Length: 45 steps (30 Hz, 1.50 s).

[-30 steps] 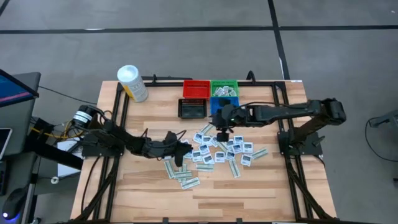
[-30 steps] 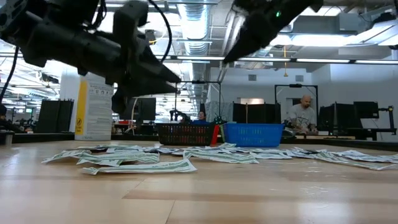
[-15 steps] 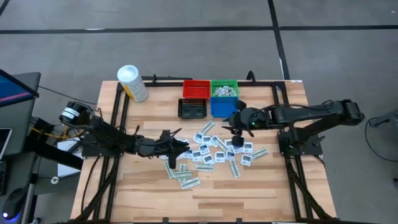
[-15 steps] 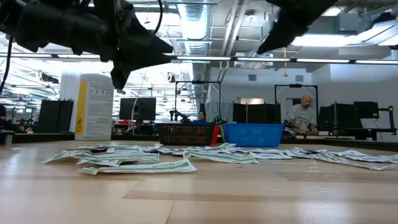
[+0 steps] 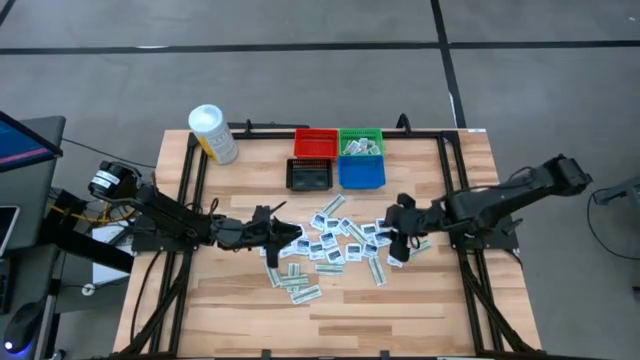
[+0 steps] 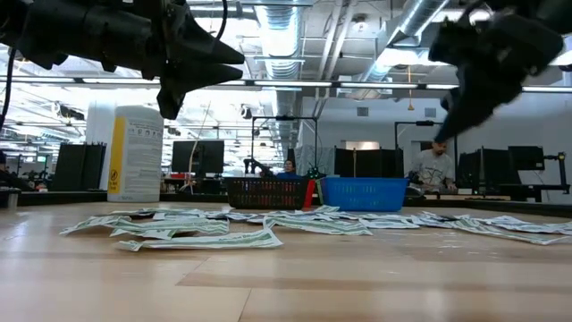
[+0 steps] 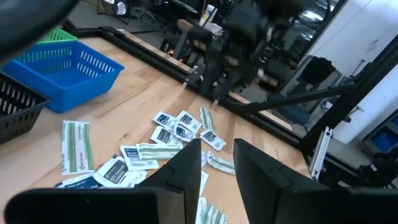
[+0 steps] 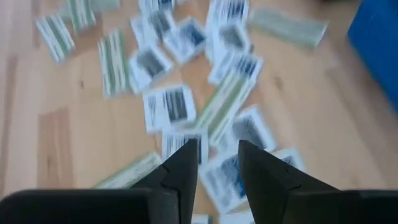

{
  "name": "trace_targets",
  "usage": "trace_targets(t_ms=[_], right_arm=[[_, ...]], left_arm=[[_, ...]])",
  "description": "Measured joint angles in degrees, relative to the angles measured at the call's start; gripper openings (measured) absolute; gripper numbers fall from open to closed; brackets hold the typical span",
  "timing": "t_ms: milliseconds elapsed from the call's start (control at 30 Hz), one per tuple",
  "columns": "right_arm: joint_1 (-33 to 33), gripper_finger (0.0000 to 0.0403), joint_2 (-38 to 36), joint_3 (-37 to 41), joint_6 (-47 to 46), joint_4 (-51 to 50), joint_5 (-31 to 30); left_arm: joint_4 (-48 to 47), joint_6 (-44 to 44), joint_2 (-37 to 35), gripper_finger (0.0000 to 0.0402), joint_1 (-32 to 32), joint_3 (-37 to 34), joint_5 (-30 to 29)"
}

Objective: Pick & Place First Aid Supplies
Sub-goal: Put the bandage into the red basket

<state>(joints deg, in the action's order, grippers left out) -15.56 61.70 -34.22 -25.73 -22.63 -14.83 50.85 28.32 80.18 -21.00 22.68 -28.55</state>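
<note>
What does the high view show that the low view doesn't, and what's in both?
Only the high view shows the green bin holding a few packets and both arms reaching in from opposite sides of the table. Only the low view shows the room behind, with a person seated far back. Both show the scattered packets, the white tub, the black bin, the blue bin, and the left gripper and right gripper above the pile, each with a narrow gap and nothing held.
</note>
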Motion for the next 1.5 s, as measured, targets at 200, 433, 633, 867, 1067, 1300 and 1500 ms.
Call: trace_targets(t_ms=[200,433,633,867,1067,1300,1500], right_arm=[[-5.4,0.0111,3.6,1.4,1.1,5.6,0.0],[-6.5,0.0111,10.0,1.5,6.6,8.3,0.1],[-6.0,0.0111,15.6,1.5,6.8,9.1,3.0],[-6.2,0.0111,20.8,1.5,8.3,12.9,6.5],[-6.2,0.0111,24.8,1.4,8.3,15.5,8.6],[-6.2,0.0108,27.4,1.2,8.3,16.3,7.9],[-6.2,0.0065,27.1,1.2,8.3,15.7,7.4]], left_arm=[[0.0,0.0,0.0,0.0095,0.2,0.0,-0.1],[0.0,0.0,-0.1,0.0095,0.2,0.0,-0.1],[0.0,0.4,-0.1,0.0095,0.2,0.0,-0.1],[0.0,0.7,-0.1,0.0095,0.2,0.0,-0.1],[0.0,0.6,-0.1,0.0095,0.2,0.0,-0.1],[0.0,0.6,-0.1,0.0095,0.2,0.1,-0.1],[-0.3,0.4,-0.1,0.0095,0.2,0.1,-0.1]])
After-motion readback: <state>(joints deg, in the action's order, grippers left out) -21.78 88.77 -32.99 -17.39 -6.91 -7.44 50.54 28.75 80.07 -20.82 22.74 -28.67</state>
